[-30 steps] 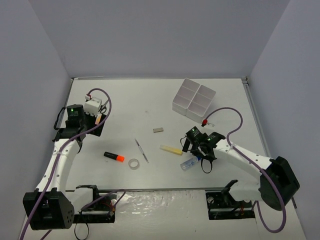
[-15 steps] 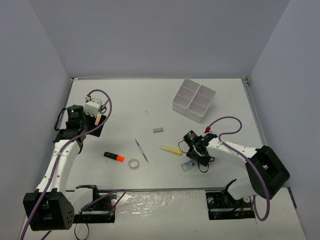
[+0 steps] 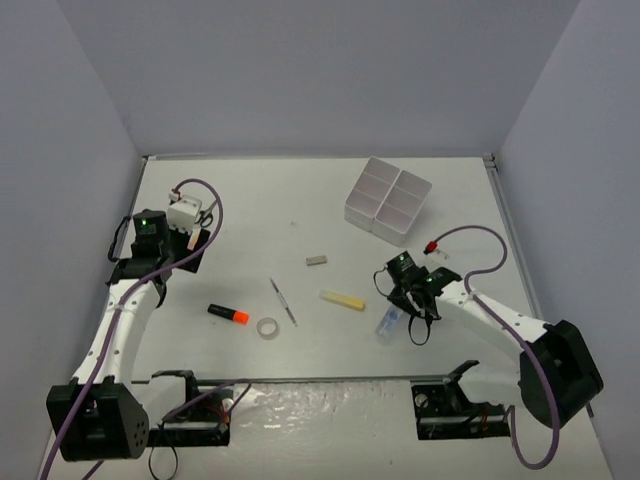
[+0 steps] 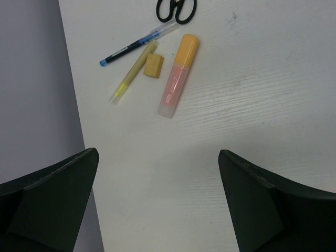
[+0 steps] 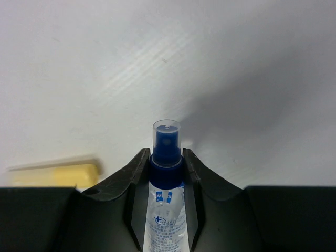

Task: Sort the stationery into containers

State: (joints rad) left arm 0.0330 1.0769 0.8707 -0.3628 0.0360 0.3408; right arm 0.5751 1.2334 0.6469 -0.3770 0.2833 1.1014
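Note:
My right gripper (image 5: 165,153) is shut on the blue-capped bottle (image 5: 167,157), both fingers pressing its neck low over the table; from above the bottle (image 3: 388,322) sits under the right gripper (image 3: 393,310). The yellow bar (image 3: 342,299) lies just left of it. On the table's middle lie a thin grey stick (image 3: 283,300), a clear tape ring (image 3: 267,327), a black marker with an orange cap (image 3: 228,313) and a small grey block (image 3: 317,260). The white six-compartment tray (image 3: 388,200) stands at the far right. My left gripper (image 4: 157,199) is open over bare table at the left.
Ahead of the left gripper lie black scissors (image 4: 176,9), a blue pen (image 4: 134,46), a thin yellow stick (image 4: 131,73), a small tan eraser (image 4: 153,66) and an orange-capped pink highlighter (image 4: 177,76). The grey side wall (image 4: 31,94) is close on the left.
The right gripper has closed from open onto the bottle, and bottle and wrist have shifted slightly right. The left arm has not moved.

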